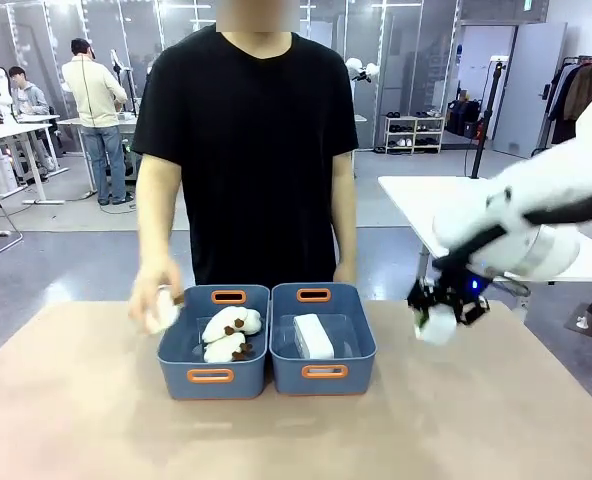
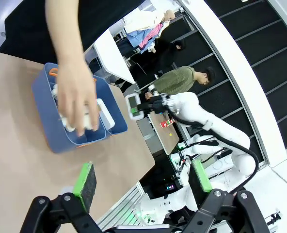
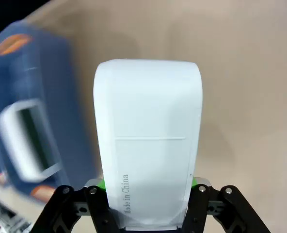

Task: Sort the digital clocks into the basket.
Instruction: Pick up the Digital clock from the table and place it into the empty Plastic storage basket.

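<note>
Two plush toys (image 1: 230,335) lie in the left bin (image 1: 176,380); right end effector (image 1: 436,325) clamps a digital clock (image 3: 148,141); left end effector (image 2: 142,178) gapes empty.

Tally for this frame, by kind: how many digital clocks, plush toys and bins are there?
Digital clocks: 2, one in the basket, one in the right gripper.
Plush toys: 2, in the other bin.
Bins: 2.
Total: 6, leaving out a blurred white thing in the person's hand.
</note>
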`<state>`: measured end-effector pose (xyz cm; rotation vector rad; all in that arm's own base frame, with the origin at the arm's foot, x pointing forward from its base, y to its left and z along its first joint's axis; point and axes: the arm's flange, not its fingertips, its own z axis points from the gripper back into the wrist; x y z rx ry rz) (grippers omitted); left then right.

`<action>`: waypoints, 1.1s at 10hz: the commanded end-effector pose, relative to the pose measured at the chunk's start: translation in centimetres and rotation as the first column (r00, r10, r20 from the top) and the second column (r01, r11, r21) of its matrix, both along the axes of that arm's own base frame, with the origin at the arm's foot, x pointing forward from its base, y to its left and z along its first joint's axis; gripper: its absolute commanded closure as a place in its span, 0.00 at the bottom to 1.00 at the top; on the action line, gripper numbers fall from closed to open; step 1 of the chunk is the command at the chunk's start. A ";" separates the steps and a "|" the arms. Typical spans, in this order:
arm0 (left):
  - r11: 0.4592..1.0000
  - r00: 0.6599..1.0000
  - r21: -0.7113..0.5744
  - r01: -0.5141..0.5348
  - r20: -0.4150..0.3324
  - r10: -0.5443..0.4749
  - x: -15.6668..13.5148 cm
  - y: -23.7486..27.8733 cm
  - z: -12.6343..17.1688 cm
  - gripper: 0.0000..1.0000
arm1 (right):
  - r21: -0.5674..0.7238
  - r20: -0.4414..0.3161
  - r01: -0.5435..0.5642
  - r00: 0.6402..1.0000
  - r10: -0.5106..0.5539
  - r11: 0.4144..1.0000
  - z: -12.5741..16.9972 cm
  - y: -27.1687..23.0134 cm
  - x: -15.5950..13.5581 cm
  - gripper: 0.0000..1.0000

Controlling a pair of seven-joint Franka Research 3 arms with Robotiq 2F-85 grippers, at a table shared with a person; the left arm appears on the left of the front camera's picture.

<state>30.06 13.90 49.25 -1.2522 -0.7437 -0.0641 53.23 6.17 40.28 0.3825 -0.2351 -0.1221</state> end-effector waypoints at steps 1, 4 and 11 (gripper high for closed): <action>1.000 1.000 0.009 0.016 0.009 -0.016 -0.3 0.1 0.0 0.03 | 0.490 0.194 -0.481 0.873 0.448 0.727 4.7 -0.6 -2.1 0.58; 1.000 1.000 0.009 0.016 0.009 -0.016 -0.3 0.1 0.0 0.03 | 0.471 0.230 -0.471 0.882 0.412 0.746 5.5 -1.7 -2.6 0.58; 1.000 1.000 0.009 0.016 0.009 -0.016 -0.3 0.1 0.0 0.03 | 0.627 0.450 -0.341 0.893 0.032 0.700 3.6 -23.4 -14.5 0.58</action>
